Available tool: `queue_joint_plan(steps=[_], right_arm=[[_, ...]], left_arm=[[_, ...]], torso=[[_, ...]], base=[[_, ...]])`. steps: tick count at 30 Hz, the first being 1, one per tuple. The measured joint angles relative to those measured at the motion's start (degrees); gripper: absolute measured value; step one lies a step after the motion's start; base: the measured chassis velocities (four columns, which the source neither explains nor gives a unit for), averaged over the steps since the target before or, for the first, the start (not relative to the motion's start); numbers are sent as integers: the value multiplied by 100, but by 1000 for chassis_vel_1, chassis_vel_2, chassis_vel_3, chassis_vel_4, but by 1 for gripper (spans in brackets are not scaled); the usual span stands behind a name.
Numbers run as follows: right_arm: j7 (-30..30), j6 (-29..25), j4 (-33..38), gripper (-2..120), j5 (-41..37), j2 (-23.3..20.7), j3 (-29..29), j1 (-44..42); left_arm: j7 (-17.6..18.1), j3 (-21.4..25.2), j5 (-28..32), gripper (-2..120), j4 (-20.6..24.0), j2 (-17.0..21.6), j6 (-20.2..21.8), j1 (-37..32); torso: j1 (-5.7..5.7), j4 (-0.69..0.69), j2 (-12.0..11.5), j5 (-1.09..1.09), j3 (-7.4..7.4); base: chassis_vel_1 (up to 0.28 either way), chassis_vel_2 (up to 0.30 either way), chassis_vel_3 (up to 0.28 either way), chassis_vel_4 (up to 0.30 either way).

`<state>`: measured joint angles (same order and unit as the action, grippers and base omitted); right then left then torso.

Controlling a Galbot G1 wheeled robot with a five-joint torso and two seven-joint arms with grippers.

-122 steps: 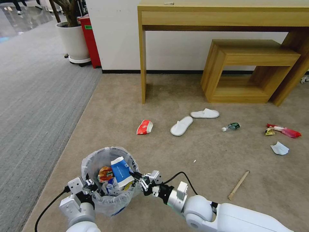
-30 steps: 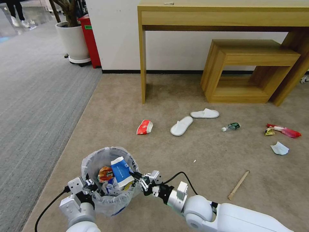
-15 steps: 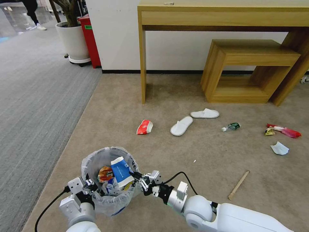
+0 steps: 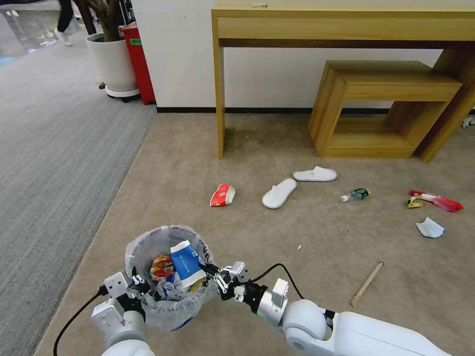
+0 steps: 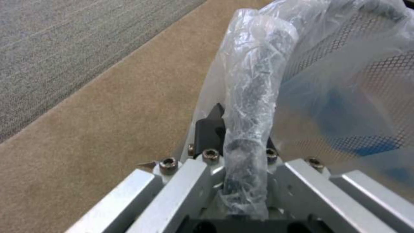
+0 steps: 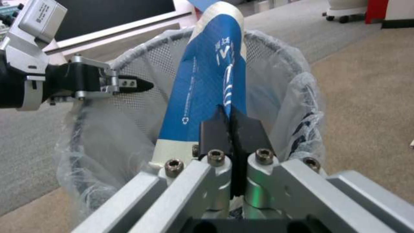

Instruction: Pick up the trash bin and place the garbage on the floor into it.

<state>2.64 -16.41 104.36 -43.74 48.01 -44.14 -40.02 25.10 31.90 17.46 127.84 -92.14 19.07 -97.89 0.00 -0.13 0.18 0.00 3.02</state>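
Nothing has moved. The left tool point(image 4: 140, 288) still grips the trash bin point(image 4: 148, 247) rim; the right tool point(image 4: 207, 269) still pinches the blue cup point(image 4: 187, 262) over it.

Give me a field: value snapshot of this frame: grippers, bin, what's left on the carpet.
left gripper: shut on the trash bin rim
right gripper: shut on the blue-white paper cup, over the bin
bin contents: blue-white cup, colourful wrappers
left on floor: red-white cup, two white slippers, small bottle, red/yellow wrappers, white paper, wooden stick
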Motion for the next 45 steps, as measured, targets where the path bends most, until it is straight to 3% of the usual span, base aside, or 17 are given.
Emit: queue_joint_plan(steps=[45], right_arm=[[0, 0, 0, 0, 0, 0, 0, 0]], left_arm=[[0, 0, 0, 1, 0, 0, 0, 0]], torso=[[0, 0, 0, 0, 0]], base=[[0, 0, 0, 0]])
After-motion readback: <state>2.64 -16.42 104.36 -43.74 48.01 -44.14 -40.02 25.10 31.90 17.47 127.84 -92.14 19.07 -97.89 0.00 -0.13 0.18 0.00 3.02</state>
